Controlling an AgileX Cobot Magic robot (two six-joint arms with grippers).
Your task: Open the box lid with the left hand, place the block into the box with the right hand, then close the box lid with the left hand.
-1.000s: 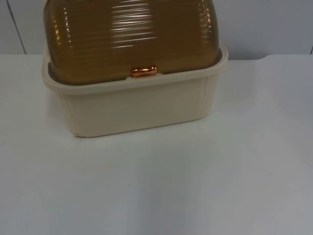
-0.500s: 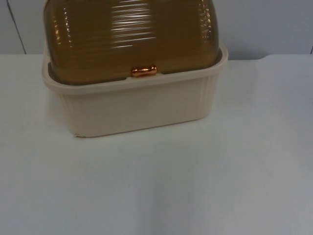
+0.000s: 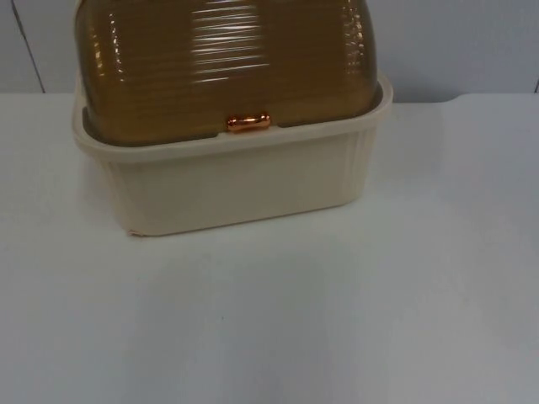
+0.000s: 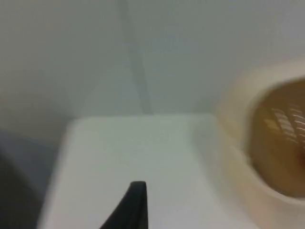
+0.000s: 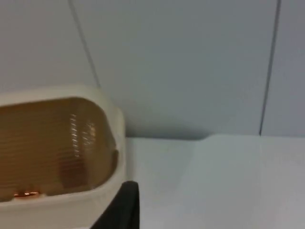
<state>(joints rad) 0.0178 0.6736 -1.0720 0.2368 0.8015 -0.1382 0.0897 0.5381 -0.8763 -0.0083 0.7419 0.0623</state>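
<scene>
Sitting shut, lid (image 3: 227,63) on box (image 3: 236,181).

We see a cream box (image 3: 244,189) with ribbed walls standing upright at the back of the white table — its domed, amber see-through lid (image 3: 223,63) shut, a small copper handle (image 3: 248,123) at the front edge.
</scene>
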